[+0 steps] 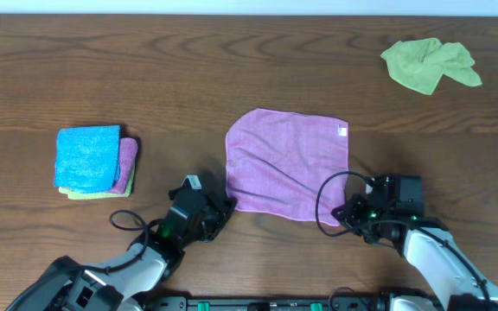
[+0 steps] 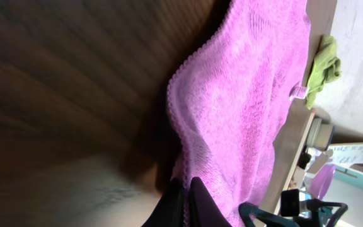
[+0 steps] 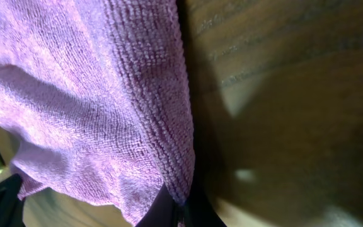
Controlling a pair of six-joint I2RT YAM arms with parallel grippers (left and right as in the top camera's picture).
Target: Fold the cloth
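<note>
So, cloth: the purple cloth [image 1: 288, 164] lies spread flat at mid-bench, roughly square and a little skewed, with soft wrinkles across it and a small white tag [image 1: 341, 131] at its 1 o'clock corner.
Bench: dark wood bench [image 1: 145, 69]. A crumpled green rag [image 1: 429, 65] sits well apart toward 2 o'clock, and a stack of folded cloths [image 1: 89, 160] toward 9 o'clock.
Left tool: the left tool [image 1: 223, 210] sits at the cloth's 7 o'clock corner. In its wrist view the fingers [image 2: 197, 205] are pressed together with the purple hem running down into them, so it looks to be pinching that corner.
Right tool: the right tool [image 1: 342, 212] sits at the 5 o'clock corner. Its wrist view shows the cloth edge [image 3: 169, 126] ending between closed fingertips [image 3: 162, 211], which reads as a pinch there too.
Key relation: the near hem runs from 9 to 3 o'clock between the two tools, one corner to each arm, neither reaching across. All the rest of the cloth lies toward 12 o'clock from both.
Step, as a judgement: the fold has not begun. The likely move carries both corners up and toward 12 o'clock together, keeping the hem taut so that it lands square on the far edge.
Risk: uneven travel would skew the fold.
</note>
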